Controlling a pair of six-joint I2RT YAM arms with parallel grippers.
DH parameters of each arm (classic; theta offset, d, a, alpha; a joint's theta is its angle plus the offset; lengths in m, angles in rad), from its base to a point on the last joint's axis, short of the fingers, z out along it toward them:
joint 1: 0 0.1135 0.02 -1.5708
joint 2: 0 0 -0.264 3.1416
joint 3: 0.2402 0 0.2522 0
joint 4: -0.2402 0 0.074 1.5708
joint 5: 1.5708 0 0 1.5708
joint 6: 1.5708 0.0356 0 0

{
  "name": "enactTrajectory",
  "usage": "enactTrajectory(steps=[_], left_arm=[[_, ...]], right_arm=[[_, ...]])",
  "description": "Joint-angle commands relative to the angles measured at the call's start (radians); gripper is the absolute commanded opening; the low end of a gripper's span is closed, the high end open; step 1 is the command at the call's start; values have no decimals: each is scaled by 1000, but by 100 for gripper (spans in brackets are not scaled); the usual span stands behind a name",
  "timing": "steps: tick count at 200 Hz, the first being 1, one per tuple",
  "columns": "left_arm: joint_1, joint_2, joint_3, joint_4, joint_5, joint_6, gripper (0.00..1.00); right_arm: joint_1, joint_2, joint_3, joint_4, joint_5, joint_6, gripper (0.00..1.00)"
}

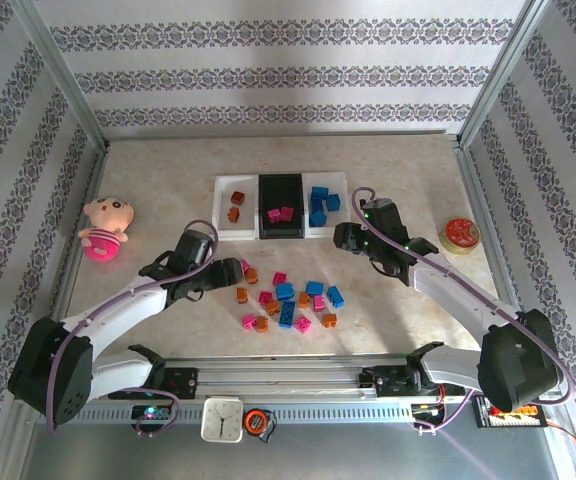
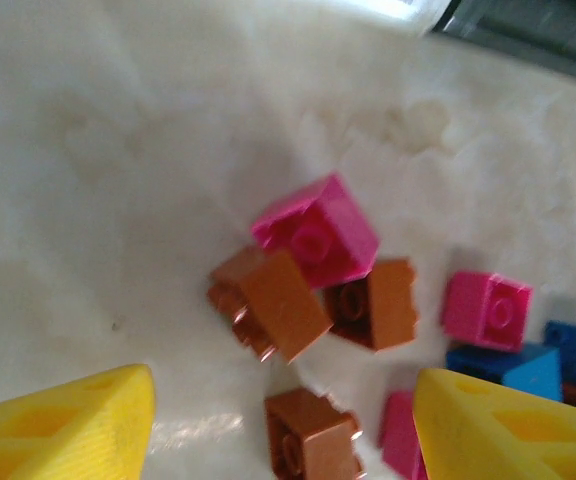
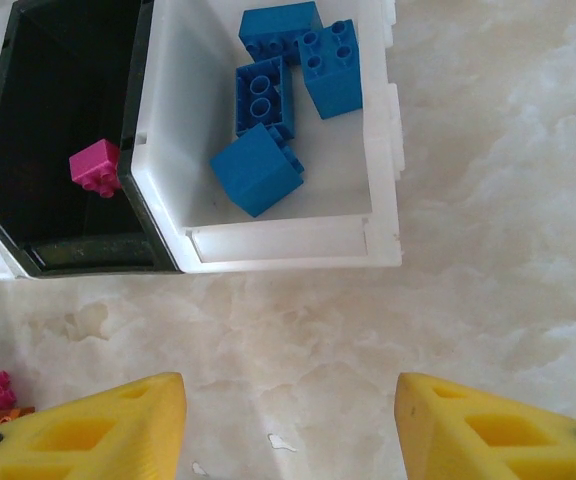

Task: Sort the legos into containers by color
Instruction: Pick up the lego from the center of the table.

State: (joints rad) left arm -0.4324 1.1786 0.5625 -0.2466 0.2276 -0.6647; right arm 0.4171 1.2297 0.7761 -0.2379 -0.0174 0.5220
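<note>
Three joined containers stand at the back: a white tray (image 1: 230, 190) with two orange-brown legos, a black tray (image 1: 281, 190) with two pink ones, and a white tray (image 3: 288, 240) holding several blue legos (image 3: 258, 168). Loose blue, pink and orange-brown legos (image 1: 286, 300) lie scattered mid-table. My left gripper (image 2: 283, 425) is open low over the left end of that scatter. An orange-brown lego (image 2: 310, 432) lies on the table between its yellow fingers (image 2: 78, 425), touching neither. My right gripper (image 3: 288, 425) is open and empty over bare table just in front of the blue tray.
A pink plush doll (image 1: 106, 226) lies at the far left and a round red tin (image 1: 460, 233) at the right. Next to the left gripper, a pink lego (image 2: 316, 230) leans on two orange-brown ones (image 2: 273, 300). Striped walls enclose the table.
</note>
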Motion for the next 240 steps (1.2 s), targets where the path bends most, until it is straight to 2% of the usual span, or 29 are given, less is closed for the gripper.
enactTrajectory(steps=[1, 77, 156, 180, 205, 240], left_arm=[[-15, 16, -19, 88, 54, -31, 68], [-16, 197, 38, 153, 16, 4, 55], [-14, 263, 49, 206, -43, 31, 54], [-15, 286, 69, 191, -57, 49, 42], [-14, 251, 56, 160, -58, 52, 32], [-14, 106, 5, 63, -90, 50, 27]], right_arm=[[14, 12, -9, 17, -8, 15, 57], [11, -19, -16, -10, 11, 2, 57], [9, -13, -13, -12, 5, -5, 57], [9, -13, -14, -14, 5, -6, 57], [6, -21, -15, -20, 8, -11, 57], [3, -26, -14, -19, 8, -14, 57]])
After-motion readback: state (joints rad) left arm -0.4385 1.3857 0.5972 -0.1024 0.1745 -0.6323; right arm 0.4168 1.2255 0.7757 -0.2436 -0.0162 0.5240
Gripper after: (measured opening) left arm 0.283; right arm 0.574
